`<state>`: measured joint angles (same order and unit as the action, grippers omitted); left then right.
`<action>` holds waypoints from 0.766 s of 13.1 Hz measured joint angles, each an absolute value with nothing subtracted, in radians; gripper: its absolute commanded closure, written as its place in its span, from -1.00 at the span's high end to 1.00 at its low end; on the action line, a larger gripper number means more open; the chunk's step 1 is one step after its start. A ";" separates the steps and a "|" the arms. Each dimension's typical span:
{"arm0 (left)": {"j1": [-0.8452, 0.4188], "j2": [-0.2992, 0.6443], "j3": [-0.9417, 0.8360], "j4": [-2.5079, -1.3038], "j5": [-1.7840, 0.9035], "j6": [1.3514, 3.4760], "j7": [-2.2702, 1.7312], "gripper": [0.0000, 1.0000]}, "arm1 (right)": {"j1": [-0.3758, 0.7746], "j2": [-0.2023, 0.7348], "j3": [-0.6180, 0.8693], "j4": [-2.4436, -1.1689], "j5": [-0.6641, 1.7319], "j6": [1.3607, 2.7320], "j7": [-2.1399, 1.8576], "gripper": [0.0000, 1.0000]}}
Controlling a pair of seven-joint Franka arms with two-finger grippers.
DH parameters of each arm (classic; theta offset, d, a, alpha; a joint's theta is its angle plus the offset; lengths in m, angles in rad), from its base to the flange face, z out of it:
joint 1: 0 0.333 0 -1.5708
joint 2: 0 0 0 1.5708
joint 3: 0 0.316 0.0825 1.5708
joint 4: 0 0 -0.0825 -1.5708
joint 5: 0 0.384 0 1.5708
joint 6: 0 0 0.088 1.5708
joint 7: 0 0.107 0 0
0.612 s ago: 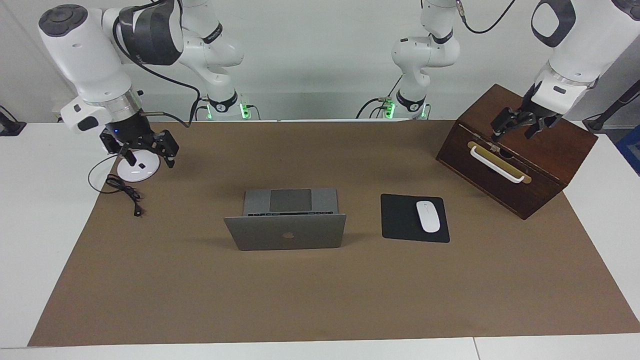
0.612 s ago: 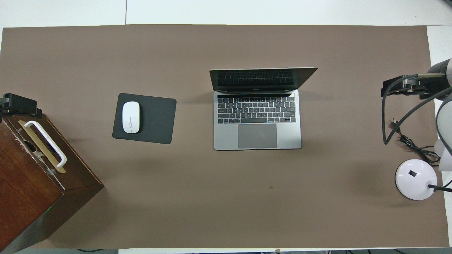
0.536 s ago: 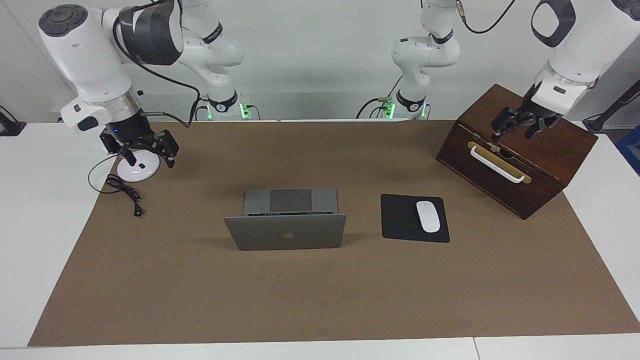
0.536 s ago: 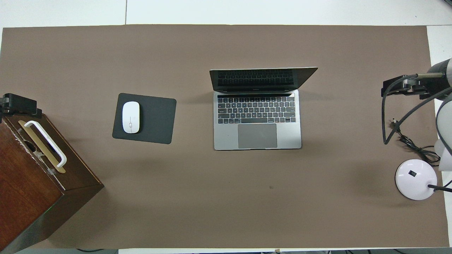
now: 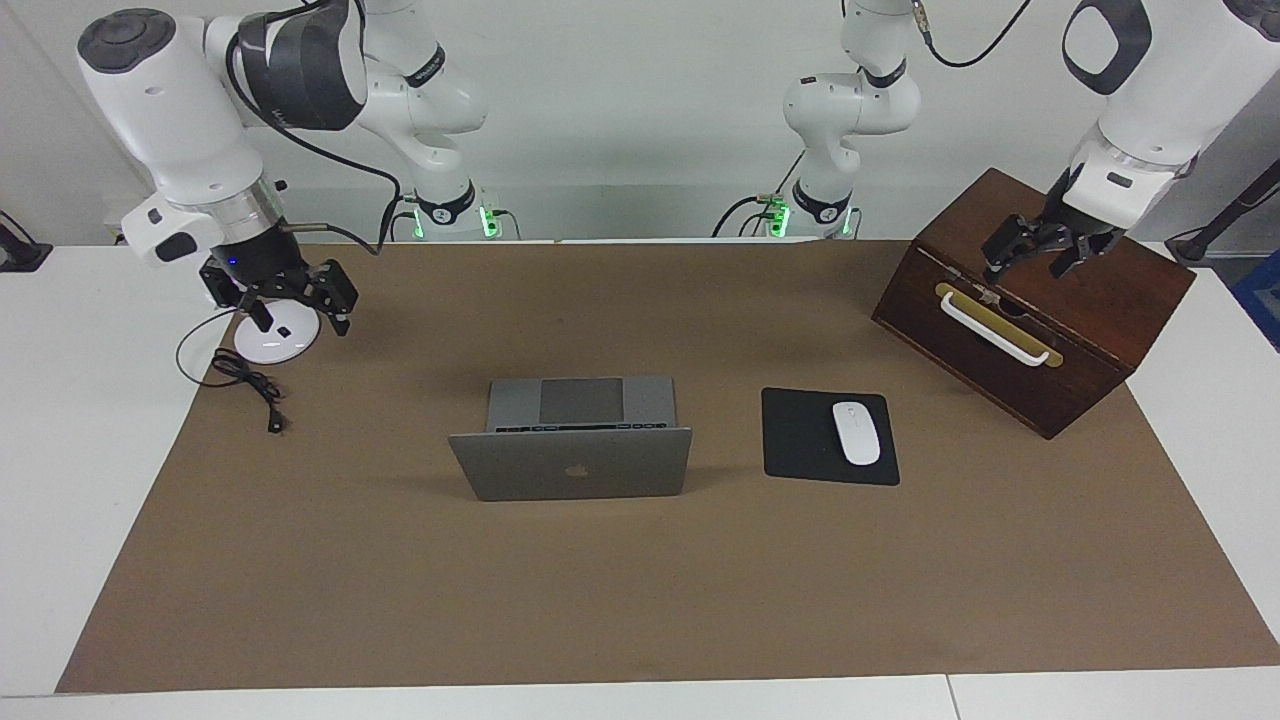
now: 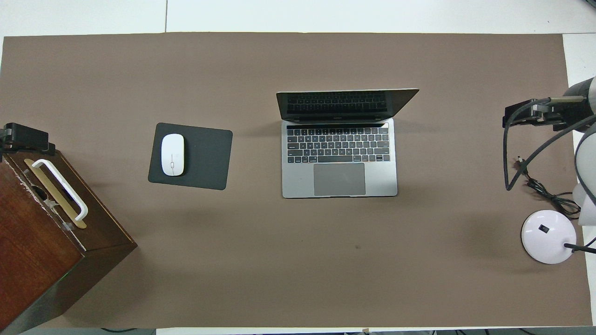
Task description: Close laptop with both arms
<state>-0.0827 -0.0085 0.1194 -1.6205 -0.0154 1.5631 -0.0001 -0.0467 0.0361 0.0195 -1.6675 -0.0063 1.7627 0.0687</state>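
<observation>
You have the slim silver-grey metal laptop [image 5: 572, 450] in the middle of the brown table mat [image 5: 640, 580], lid up and leaning slightly back from the dark keyboard. Its trackpad edge faces the robots and its apple-logo lid back faces away from them; its long axis runs from one arm's end of the table to the other.

Beside it, toward the left arm's end, a white mouse [image 5: 856, 432] lies on a black rectangular mouse pad [image 5: 800, 440]. Nearer the robots at that end, your dark wooden box with a white handle [image 5: 1030, 300] sits closed and turned at an angle; its contents cannot be seen.

Left gripper [image 5: 1040, 252] hangs over that box, fingers spread, holding nothing. Right gripper [image 5: 295, 305] hangs over the mat, to the side of the round white lamp base [image 5: 275, 340] and its black cable [image 5: 250, 385], fingers likewise spread and empty. Both are well apart from the laptop.
</observation>
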 measured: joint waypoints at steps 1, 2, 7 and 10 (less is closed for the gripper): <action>-0.083 -0.009 0.120 -1.625 -0.015 1.564 0.000 1.00 | -0.047 0.036 0.019 -1.668 -0.006 1.763 0.069 1.00; -0.083 -0.008 0.120 -1.630 -0.015 1.566 0.000 1.00 | -0.047 0.036 0.019 -1.667 -0.006 1.763 0.069 1.00; -0.083 -0.011 0.121 -1.632 -0.015 1.573 0.000 1.00 | -0.048 0.036 0.019 -1.669 -0.006 1.764 0.069 1.00; -0.083 -0.012 0.120 -1.632 -0.015 1.582 0.000 1.00 | -0.048 0.036 0.019 -1.669 -0.006 1.764 0.069 1.00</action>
<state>-0.0826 -0.0119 0.1200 -1.6315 -0.0154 1.5816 -0.0002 -0.0477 0.0356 0.0188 -1.6694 -0.0063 1.7638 0.0687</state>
